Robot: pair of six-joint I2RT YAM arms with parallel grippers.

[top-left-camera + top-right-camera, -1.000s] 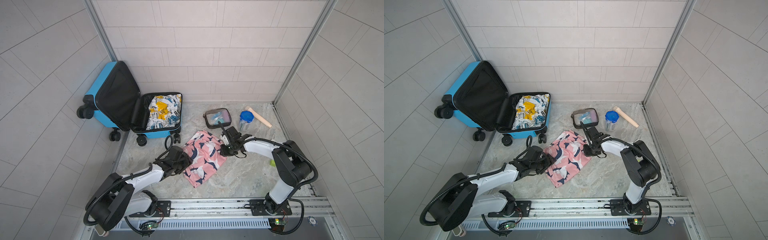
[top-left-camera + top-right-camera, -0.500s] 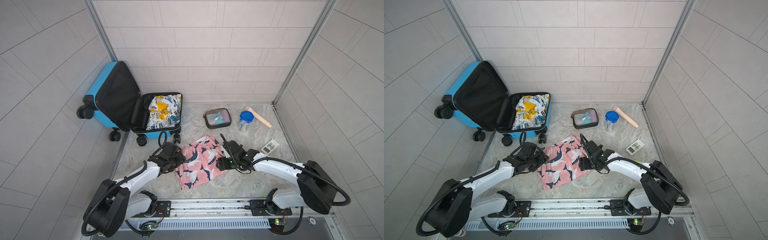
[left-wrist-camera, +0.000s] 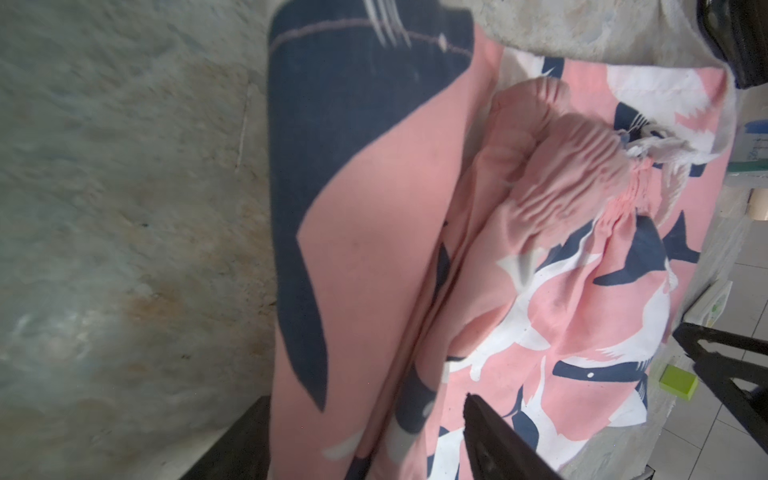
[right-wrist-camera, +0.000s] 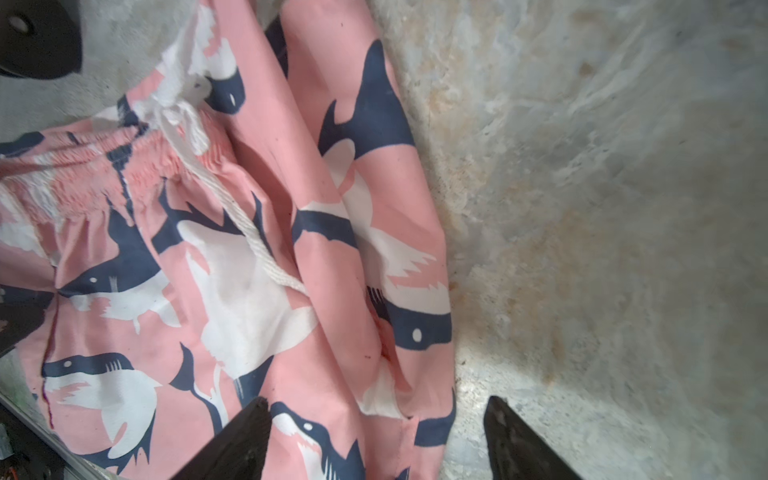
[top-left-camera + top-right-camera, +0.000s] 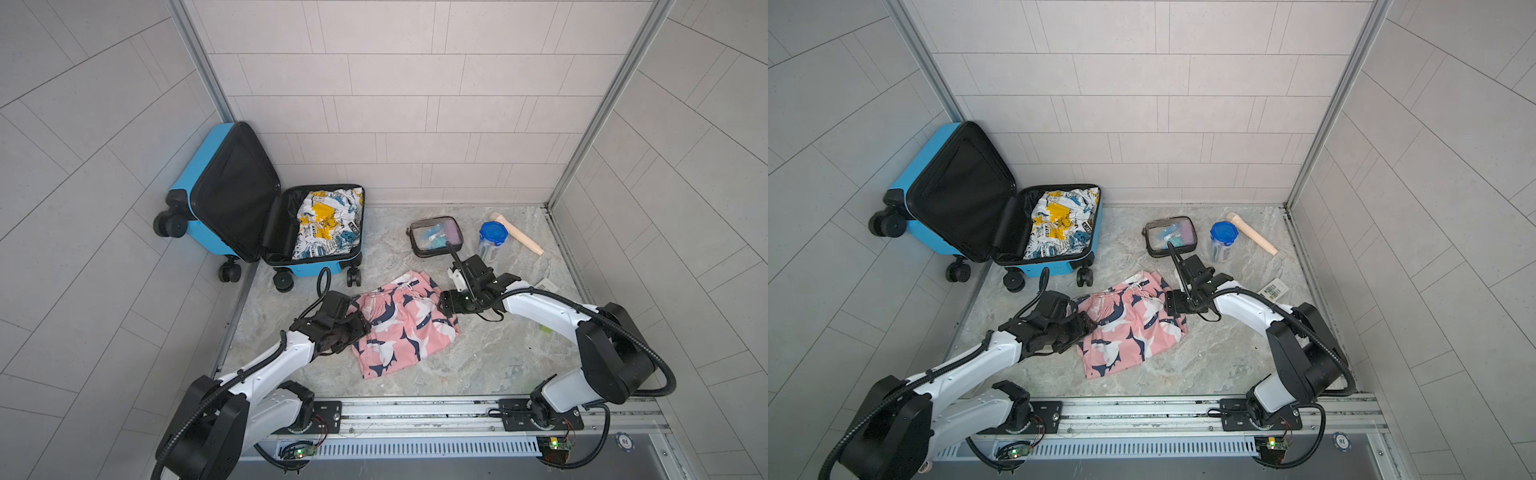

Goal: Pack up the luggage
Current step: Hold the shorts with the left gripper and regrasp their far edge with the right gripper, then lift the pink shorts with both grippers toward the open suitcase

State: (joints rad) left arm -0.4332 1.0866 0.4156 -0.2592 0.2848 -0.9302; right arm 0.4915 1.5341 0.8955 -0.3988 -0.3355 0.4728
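Note:
The luggage point(image 5: 195, 216) point(image 5: 911, 185), a blue suitcase, lies open at the back left in both top views, with a white, yellow and blue printed garment point(image 5: 328, 224) in its lower half. Pink shark-print shorts point(image 5: 403, 328) point(image 5: 1129, 328) lie on the floor between my arms. My left gripper point(image 5: 365, 328) point(image 3: 365, 419) is open at the shorts' left edge, and the fabric point(image 3: 540, 291) runs between its fingers. At the right edge my right gripper point(image 5: 444, 306) point(image 4: 374, 411) is open, one finger over the cloth point(image 4: 208, 270) and one over bare floor.
A clear toiletry pouch point(image 5: 435, 237), a blue-lidded jar point(image 5: 492, 239) and a beige stick point(image 5: 517, 232) stand behind the shorts. A white remote control lies to the right by the wall. Walls close in on three sides, and a metal rail point(image 5: 415, 409) runs along the front.
My right gripper has opened and let go of the shorts' right edge. The left jaws have widened a little. The shorts now lie slightly nearer the front, spread flatter.

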